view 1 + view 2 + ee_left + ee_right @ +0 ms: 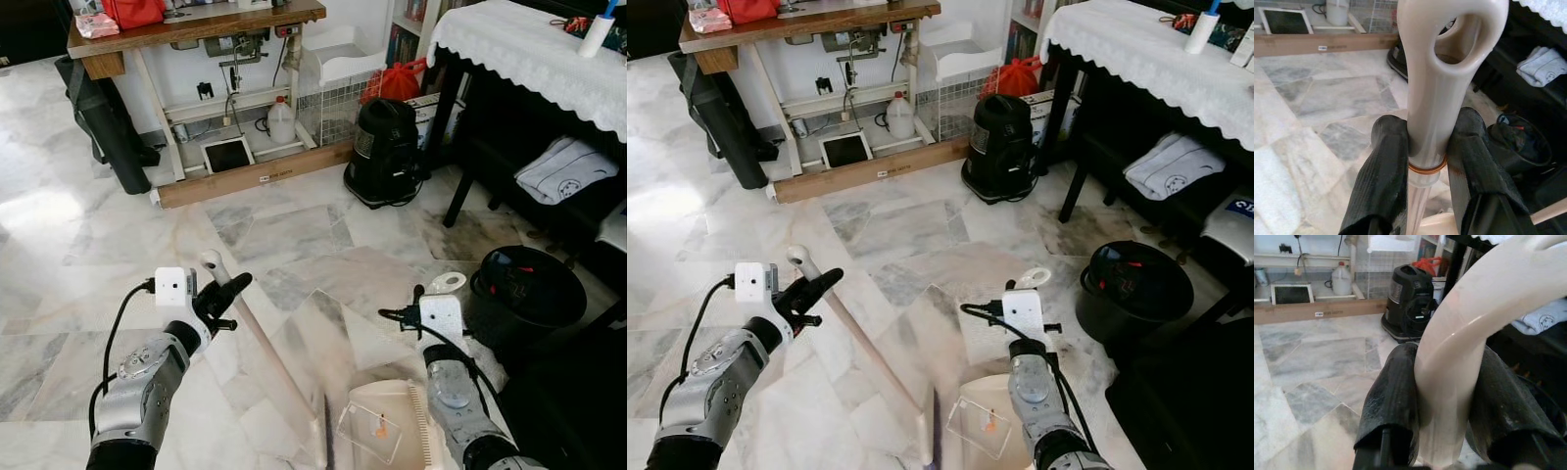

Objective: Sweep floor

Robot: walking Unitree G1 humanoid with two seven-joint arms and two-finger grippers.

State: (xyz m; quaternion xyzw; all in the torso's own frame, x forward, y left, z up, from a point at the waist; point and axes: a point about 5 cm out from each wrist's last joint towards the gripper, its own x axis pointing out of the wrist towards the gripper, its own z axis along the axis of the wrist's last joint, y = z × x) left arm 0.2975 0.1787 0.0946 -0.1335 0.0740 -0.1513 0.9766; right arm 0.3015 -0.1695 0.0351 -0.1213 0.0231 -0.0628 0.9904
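**Broom and dustpan both in hand**

On our left, the left gripper (pixel 227 294) is clamped on the broom (pixel 265 357) just below its looped top end; in the left wrist view both black fingers (pixel 1382 181) press flat against the beige handle. The shaft slants down toward the marble floor (pixel 88 245), with the bristle end close to our feet and blurred.

The broom looks light and stiff, a smooth plastic tube, so we judge it could twist or slip in a two-finger hold. A grip this near the top gives long reach but weak leverage; short, gentle strokes would suit it.

In the middle low down lies the dustpan (pixel 387 421), beige plastic with a comb edge, just beside the broom head. Its curved pale handle rises to the right gripper (pixel 416 315), whose fingers (pixel 1393 401) are closed around it. The pan also looks light and rigid, likely to skid on polished stone.

Further right stands a black bin (pixel 529 289).
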